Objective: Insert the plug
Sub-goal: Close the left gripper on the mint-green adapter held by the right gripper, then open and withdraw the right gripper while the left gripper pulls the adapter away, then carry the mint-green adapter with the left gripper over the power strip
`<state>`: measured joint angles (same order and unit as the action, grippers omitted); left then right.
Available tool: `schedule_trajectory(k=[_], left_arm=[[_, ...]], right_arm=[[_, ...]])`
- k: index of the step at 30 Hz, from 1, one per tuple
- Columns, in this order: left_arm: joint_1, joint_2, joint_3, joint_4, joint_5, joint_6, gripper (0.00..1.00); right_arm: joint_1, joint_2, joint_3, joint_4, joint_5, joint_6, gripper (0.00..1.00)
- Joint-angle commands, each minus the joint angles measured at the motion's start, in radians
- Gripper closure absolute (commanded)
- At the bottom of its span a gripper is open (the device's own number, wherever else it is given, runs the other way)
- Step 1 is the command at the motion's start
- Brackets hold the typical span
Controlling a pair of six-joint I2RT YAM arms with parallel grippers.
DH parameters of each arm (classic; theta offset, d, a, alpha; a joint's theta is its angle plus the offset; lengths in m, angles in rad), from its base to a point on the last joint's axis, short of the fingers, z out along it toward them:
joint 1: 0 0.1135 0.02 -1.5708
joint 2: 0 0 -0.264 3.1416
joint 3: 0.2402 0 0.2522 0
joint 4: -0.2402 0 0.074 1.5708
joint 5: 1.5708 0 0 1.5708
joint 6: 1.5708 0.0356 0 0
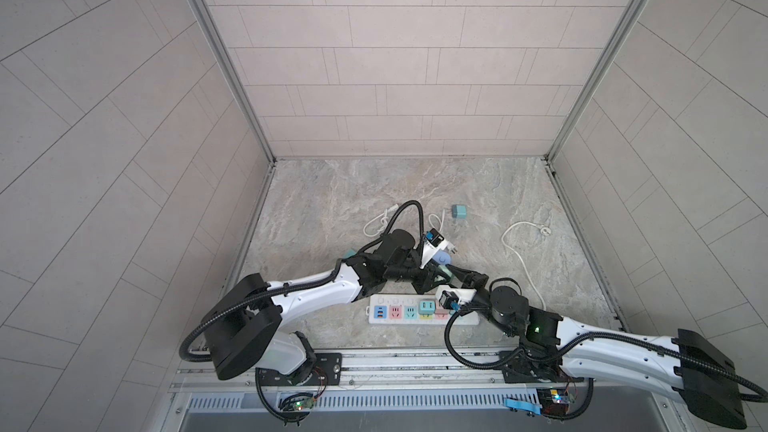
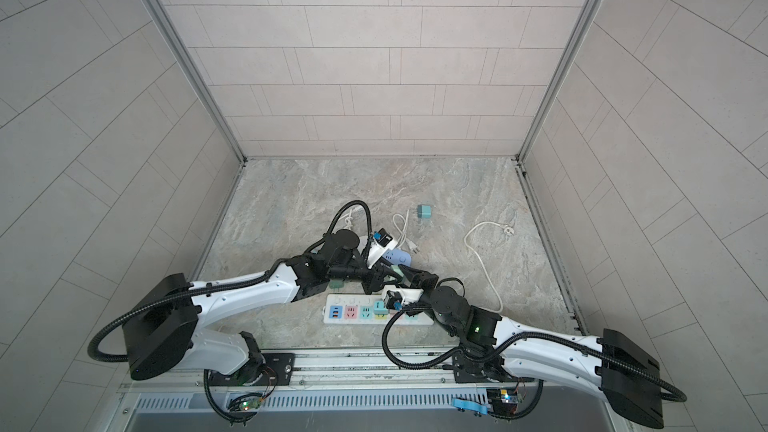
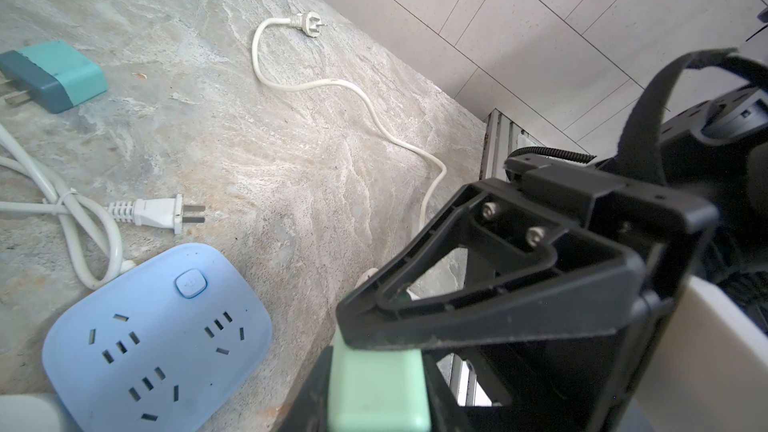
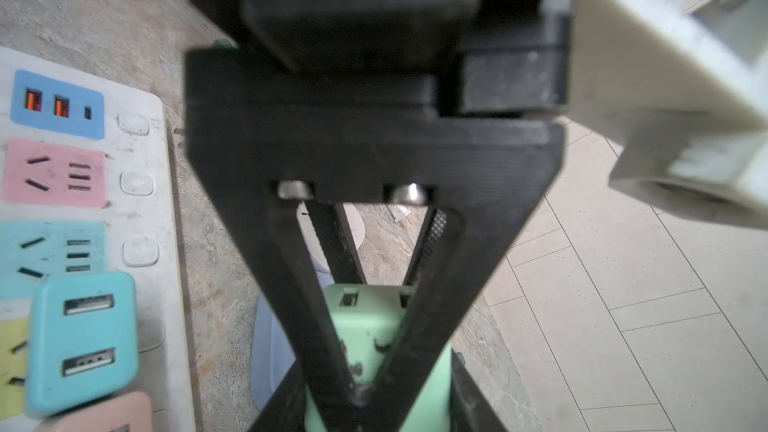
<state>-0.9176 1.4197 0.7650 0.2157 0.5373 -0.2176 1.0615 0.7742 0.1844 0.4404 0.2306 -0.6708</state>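
regrasp | left gripper point(image 3: 361, 351) and right gripper point(image 4: 358, 392) both clamped on mint plug point(image 4: 365, 328), likely re-aiming it | power strip point(image 1: 395, 299) at plug's 6 o'clock

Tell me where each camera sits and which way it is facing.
Top views: overhead, looking down at the table; left arm and right arm show.
Left wrist: on the left arm, facing the blue power strip; right gripper shows.
Right wrist: on the right arm, facing the white power strip; left gripper shows.
Shared: both wrist views see the mint charger, which both grip.
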Motion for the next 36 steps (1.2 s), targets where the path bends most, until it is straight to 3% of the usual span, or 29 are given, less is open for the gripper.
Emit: schedule_trajectory(k=[1, 2, 3, 9, 14, 17, 19, 22, 25, 27, 31, 36], left_arm=[[-0.02, 0.017, 0.005, 0.02, 0.062, 0.019, 1.0], [-0.013, 0.007, -0.004, 0.031, 0.059, 0.012, 1.0], [-0.003, -0.008, -0.015, 0.045, 0.06, 0.003, 1.0], [0.075, -0.134, -0.088, 0.07, 0.014, -0.029, 1.0], [0.105, -0.313, -0.133, -0.035, -0.163, 0.037, 1.0], [0.105, -0.428, -0.169, -0.065, -0.265, 0.118, 1.0], [0.105, -0.496, -0.21, -0.054, -0.331, 0.206, 1.0], [0.103, -0.603, -0.289, -0.043, -0.532, 0.296, 1.0], [0.094, -0.722, -0.321, -0.142, -0.514, 0.459, 1.0], [0.082, -0.771, -0.311, -0.204, -0.608, 0.472, 1.0], [0.072, -0.823, -0.267, -0.323, -0.657, 0.551, 1.0], [0.055, -0.775, -0.186, -0.511, -0.659, 0.624, 1.0]], right_arm=[[0.026, -0.044, 0.079, 0.15, -0.073, 0.048, 0.76], [0.026, -0.045, 0.088, 0.13, -0.068, 0.048, 0.54], [0.026, -0.048, 0.096, 0.101, -0.064, 0.048, 0.02], [0.025, -0.137, 0.058, 0.033, -0.034, 0.085, 0.0], [-0.016, -0.237, 0.011, 0.017, -0.019, 0.115, 0.0], [-0.092, -0.261, 0.008, -0.007, -0.034, 0.196, 0.0], [-0.176, -0.251, 0.027, -0.042, -0.037, 0.291, 0.0], [-0.313, -0.23, 0.058, -0.092, -0.022, 0.464, 0.0], [-0.46, -0.208, 0.063, -0.108, -0.018, 0.632, 0.0], [-0.555, -0.193, 0.052, -0.102, -0.01, 0.736, 0.0], [-0.771, -0.11, 0.056, -0.144, -0.008, 0.989, 0.0], [-0.91, 0.02, 0.039, -0.1, -0.068, 1.119, 0.0]])
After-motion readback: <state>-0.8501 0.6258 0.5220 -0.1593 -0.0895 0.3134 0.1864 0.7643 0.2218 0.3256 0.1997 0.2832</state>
